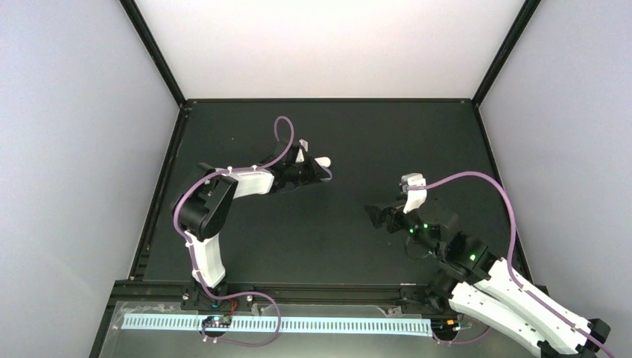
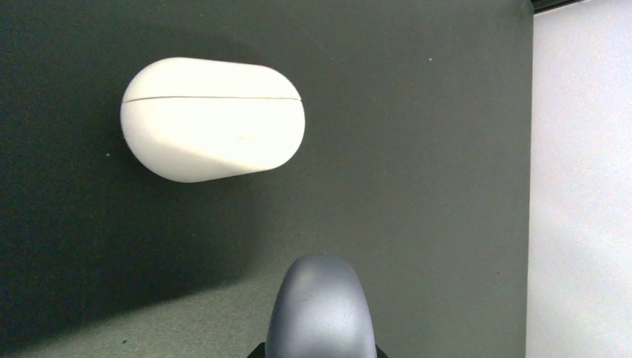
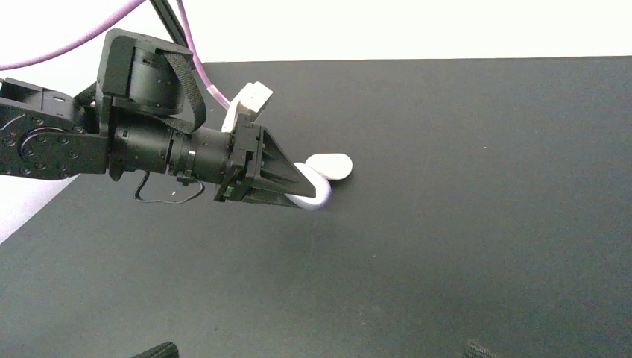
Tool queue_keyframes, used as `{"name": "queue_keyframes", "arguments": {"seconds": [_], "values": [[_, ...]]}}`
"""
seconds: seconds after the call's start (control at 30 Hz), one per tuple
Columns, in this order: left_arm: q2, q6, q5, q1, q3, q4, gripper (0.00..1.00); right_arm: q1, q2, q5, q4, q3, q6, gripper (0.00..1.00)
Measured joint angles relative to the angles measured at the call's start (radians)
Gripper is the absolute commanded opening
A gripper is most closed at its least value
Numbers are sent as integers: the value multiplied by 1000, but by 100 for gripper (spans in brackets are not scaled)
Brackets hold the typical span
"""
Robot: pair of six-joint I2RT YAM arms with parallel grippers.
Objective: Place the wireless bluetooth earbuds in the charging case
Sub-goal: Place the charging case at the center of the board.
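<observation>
Evidently the left gripper (image 3: 302, 186) pinches a lavender case (image 2: 322, 306), fingers pressed on it, presumably steadying it for loading. The right gripper (image 1: 380, 215) hangs spread wide. We see no earbuds. The white charging case (image 2: 212, 119) lies shut just beyond, long axis crosswise, lid seam on its far side.

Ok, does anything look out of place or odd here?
Nothing spilled or damaged. The white case lies closed on the table, and the left gripper is shut on a pale purple case beside it. One oddity: no loose earbuds show in any view.
</observation>
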Motion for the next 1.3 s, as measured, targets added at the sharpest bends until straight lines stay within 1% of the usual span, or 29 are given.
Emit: {"name": "queue_keyframes", "arguments": {"seconds": [0.13,0.37,0.47,0.63,0.73,0.97,1.23,1.3], "values": [[11,-3,-14,-4,0,-16,3,0,2,0,0,0,0,100],[50,-3,-16,-12,11,-31,11,0,6,-1,0,0,0,100],[56,-3,-13,-13,14,-29,15,0,8,-2,0,0,0,100],[56,3,-13,-13,14,-30,28,0,9,-2,0,0,0,100],[56,9,-13,-13,14,-31,32,0,13,-2,0,0,0,100],[56,18,-14,-13,12,-55,35,0,17,-2,0,0,-1,100],[52,26,-12,-14,7,-44,46,0,20,-1,-4,1,-1,100],[45,31,-13,-13,1,-42,48,0,20,-1,-8,1,-1,100]]}}
